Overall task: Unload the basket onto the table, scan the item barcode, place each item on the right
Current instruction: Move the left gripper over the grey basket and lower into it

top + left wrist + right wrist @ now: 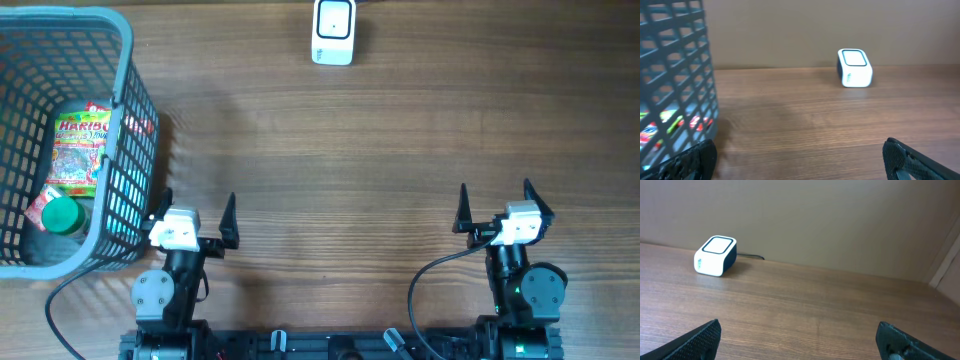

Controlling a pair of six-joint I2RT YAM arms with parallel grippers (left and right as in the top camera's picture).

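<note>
Overhead: candy bag [82,145] sitting in basket [125,80], ahead-left of left gripper [197,205], jaws wide apart. Right gripper [495,195] spread wide too, well apart from it. Left wrist: basket right alongside, scanner [855,67] way ahead. Right wrist: scanner far ahead-left.

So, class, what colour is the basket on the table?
The basket is blue-grey, best seen in the overhead view.

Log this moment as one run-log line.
left pincer: open, empty | right pincer: open, empty | scanner: far side, untouched | Haribo bag: in basket
</note>
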